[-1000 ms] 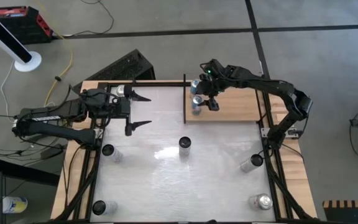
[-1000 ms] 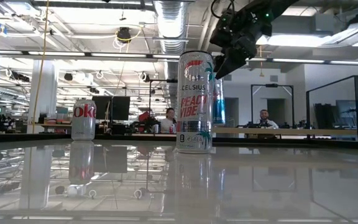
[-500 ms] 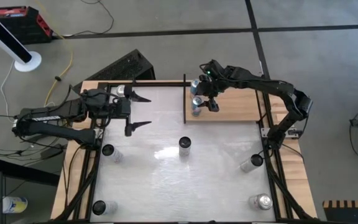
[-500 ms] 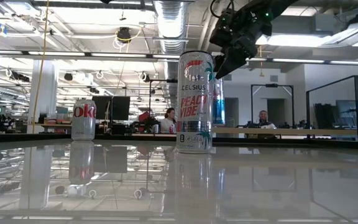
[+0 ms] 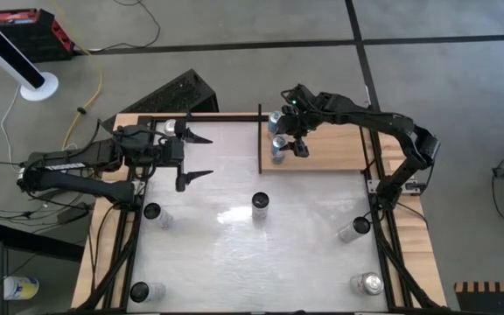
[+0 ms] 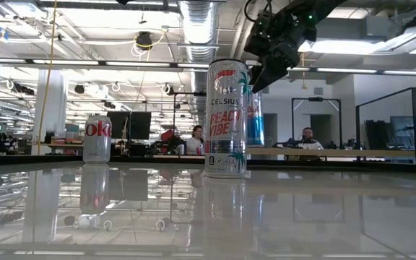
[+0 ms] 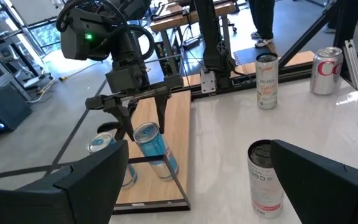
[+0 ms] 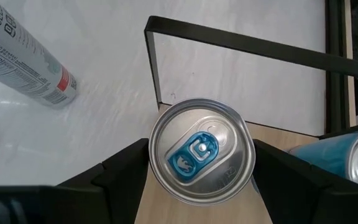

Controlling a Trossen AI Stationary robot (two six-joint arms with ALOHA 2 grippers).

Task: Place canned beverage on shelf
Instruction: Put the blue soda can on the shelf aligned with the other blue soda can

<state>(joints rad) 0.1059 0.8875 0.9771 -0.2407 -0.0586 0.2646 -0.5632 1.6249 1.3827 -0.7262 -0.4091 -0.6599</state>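
Two fingers of right gripper (image 5: 287,143) spread, straddling blue can (image 5: 276,150) on shelf (image 5: 331,150), apparently touching it.

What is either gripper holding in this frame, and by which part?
Cannot be told for sure: the right gripper sits around the top rim of the blue can standing on the shelf. The left gripper holds nothing.

A slim blue aluminium can (image 5: 276,149) with a silver top stands upright at the near corner of the tan wooden, black-railed shelf (image 5: 331,150).
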